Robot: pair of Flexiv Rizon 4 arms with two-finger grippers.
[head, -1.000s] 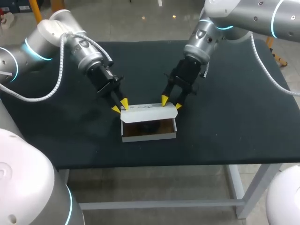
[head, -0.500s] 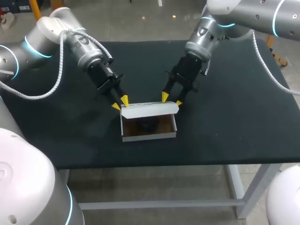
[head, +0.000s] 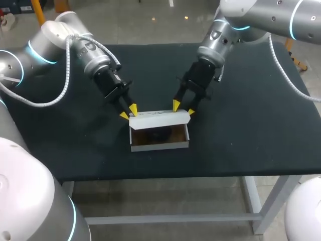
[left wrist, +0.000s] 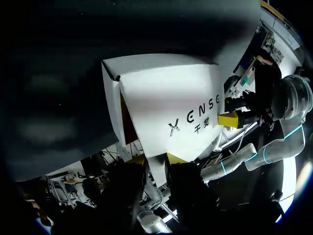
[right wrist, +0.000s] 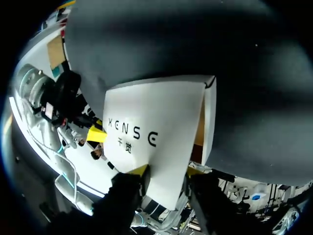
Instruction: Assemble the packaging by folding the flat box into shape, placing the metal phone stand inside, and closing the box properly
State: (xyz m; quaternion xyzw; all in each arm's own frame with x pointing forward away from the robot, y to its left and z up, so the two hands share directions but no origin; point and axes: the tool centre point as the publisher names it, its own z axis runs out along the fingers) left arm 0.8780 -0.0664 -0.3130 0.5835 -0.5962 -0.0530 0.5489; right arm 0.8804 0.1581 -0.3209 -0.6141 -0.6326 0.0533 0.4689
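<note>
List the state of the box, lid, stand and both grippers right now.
box: folded into shape, open on top.
lid: raised, not closed.
phone stand: inside the box.
left gripper: at the lid's left end, grip unclear.
right gripper: at the lid's right end, grip unclear.

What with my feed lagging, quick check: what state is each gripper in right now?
Left gripper: part open at the box lid.
Right gripper: part open at the box lid, at its other end.
</note>
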